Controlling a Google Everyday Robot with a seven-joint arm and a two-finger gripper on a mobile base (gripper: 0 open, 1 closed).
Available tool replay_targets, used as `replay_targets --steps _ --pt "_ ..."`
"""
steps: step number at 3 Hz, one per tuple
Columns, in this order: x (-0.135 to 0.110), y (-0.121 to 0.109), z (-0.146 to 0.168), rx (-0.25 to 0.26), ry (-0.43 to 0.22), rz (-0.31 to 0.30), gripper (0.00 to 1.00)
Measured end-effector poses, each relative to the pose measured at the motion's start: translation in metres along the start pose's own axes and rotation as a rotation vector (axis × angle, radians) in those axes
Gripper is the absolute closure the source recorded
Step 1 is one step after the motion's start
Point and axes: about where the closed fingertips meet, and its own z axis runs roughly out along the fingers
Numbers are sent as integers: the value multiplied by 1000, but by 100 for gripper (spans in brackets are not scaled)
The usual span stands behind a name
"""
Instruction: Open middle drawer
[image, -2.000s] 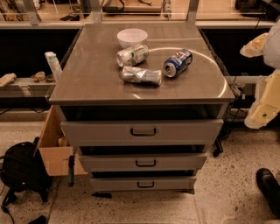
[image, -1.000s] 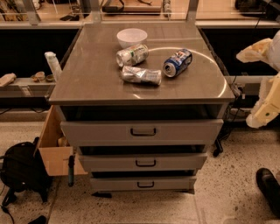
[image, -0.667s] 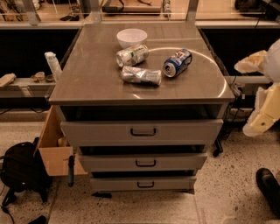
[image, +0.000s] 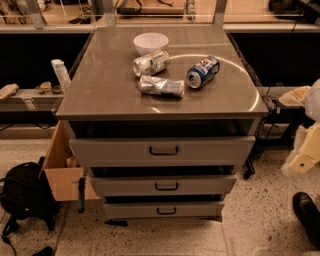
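The middle drawer (image: 162, 185) is the grey front between a wider drawer above and a narrower one below, under the grey table top (image: 100, 95). Its small black loop handle (image: 166, 186) sits at the centre of the front. A dark gap shows above the front, and the tray inside is hidden. My cream-coloured arm and gripper (image: 301, 157) hang at the right edge of the camera view. They are higher than the drawers and well apart from the handle.
A white bowl (image: 151, 42), two crushed silver cans (image: 161, 85) and a blue can (image: 203, 71) lie on the table top. An open cardboard box (image: 62, 175) and a black backpack (image: 22, 195) stand on the floor at left. A dark object (image: 307, 215) sits at bottom right.
My arm has moved down and to the right, toward the frame's edge. The drawers and the things on the table have not moved.
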Motion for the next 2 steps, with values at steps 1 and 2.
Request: replay_targets --steps 1,2 --pt "24 -1 14 27 35 35 0" --pt "41 -3 29 30 50 54 0"
